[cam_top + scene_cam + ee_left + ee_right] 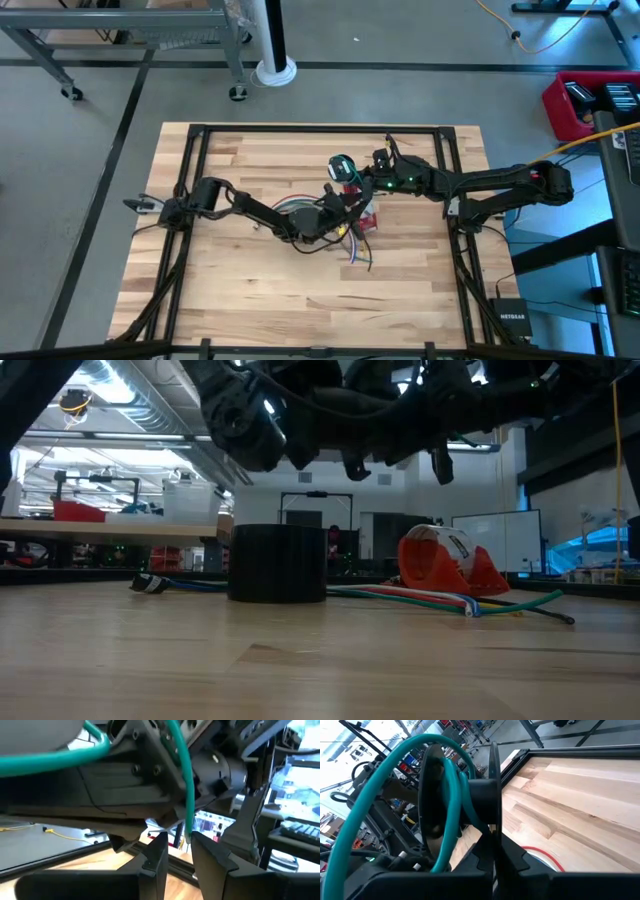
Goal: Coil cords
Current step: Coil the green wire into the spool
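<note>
Running slack from the spool (460, 805) in the closed right gripper (495, 847) in a wide curve to the left gripper (177, 851) (nearly closed), the green cord (189, 785).

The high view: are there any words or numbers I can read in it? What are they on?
"NETGEAR", in white letters on the small black box beside the table's lower right corner.
Nothing else reads: the red bin at the right edge shows no clear text, and the teal cord carries none.
</note>
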Robot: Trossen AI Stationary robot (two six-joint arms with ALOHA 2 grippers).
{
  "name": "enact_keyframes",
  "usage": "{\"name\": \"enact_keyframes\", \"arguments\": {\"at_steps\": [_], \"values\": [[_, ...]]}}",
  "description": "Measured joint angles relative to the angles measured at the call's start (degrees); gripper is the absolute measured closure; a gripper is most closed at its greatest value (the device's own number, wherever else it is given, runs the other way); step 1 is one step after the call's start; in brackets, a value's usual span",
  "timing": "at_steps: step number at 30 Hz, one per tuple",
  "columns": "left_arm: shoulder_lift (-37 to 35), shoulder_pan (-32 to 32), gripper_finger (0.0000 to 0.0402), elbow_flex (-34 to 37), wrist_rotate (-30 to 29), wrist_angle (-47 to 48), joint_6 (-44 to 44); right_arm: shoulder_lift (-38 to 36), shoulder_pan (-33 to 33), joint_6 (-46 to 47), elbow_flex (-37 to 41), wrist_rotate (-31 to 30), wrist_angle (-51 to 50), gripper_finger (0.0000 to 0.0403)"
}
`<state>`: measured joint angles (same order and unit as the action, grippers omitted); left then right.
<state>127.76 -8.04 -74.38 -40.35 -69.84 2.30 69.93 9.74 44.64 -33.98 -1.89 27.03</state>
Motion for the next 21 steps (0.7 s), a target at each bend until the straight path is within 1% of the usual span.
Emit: {"name": "enact_keyframes", "arguments": {"at_steps": [4, 7, 21], "values": [[0.1, 0.8, 0.0325, 0.0, 2.9, 0.3, 0.8, 0.0, 0.0, 0.0, 0.0, 0.0, 0.0, 0.04], [0.1, 1.0, 0.0325, -0.1, 3.9, 0.1, 1.9, 0.0, 0.0, 0.0, 0.0, 0.1, 0.0, 0.04], [0.1, 1.0, 0.0325, -0.1, 4.0, 0.1, 2.9, 0.0, 0.0, 0.0, 0.0, 0.4, 0.4, 0.04]]}}
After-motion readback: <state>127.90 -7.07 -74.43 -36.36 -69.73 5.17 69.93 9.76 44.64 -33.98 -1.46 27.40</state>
